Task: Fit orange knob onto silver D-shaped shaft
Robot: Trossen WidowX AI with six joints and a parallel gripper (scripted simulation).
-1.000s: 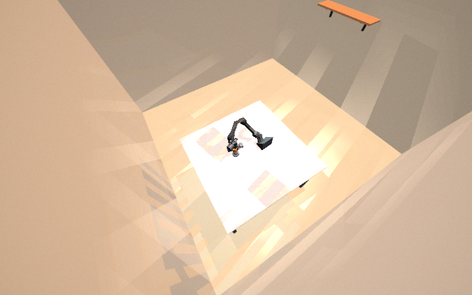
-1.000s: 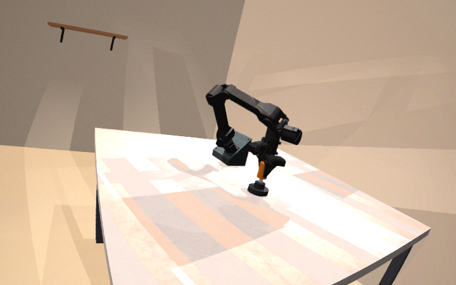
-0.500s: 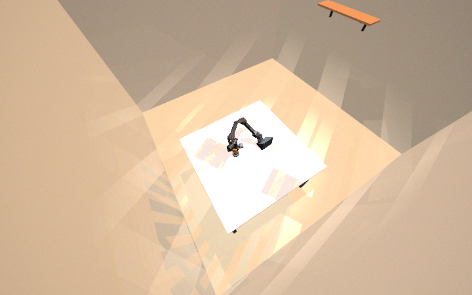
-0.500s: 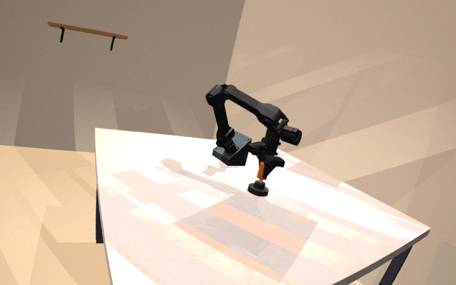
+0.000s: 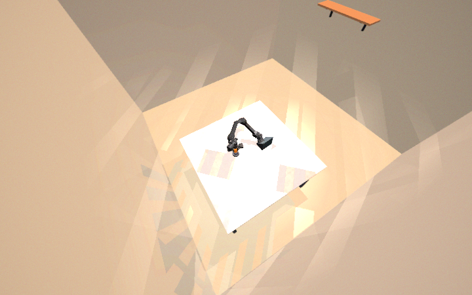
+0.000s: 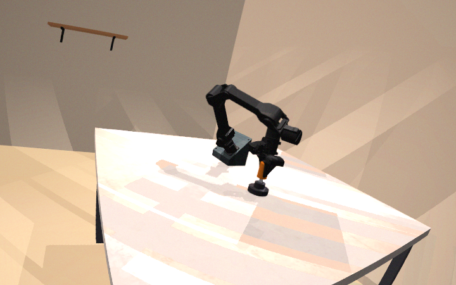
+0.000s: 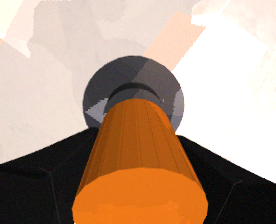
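While the tool (image 5: pixel 235 148) (image 6: pixel 264 169) (image 7: pixel 136 139) stands part-open, clamped on the one orange knob (image 5: pixel 235 151) (image 6: pixel 261 170) (image 7: pixel 140 145), that knob points its long axis down at the single round pedestal (image 5: pixel 235 155) (image 6: pixel 258 189) (image 7: pixel 134 70), right of centre and low in the exterior view. A sliver of the lone shaft (image 6: pixel 261 181) shows between them (flat-side match: cannot tell).

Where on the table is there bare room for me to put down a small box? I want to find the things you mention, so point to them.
Bare room shows between the pedestal (image 5: pixel 235 155) (image 6: pixel 258 191) and the table edge farthest from the arm's base (image 5: pixel 265 143) (image 6: pixel 236 161). It is crowded at the pedestal, beneath the orange knob (image 5: pixel 235 150) (image 6: pixel 261 170) (image 7: pixel 139 195) and pincer (image 6: pixel 262 170).
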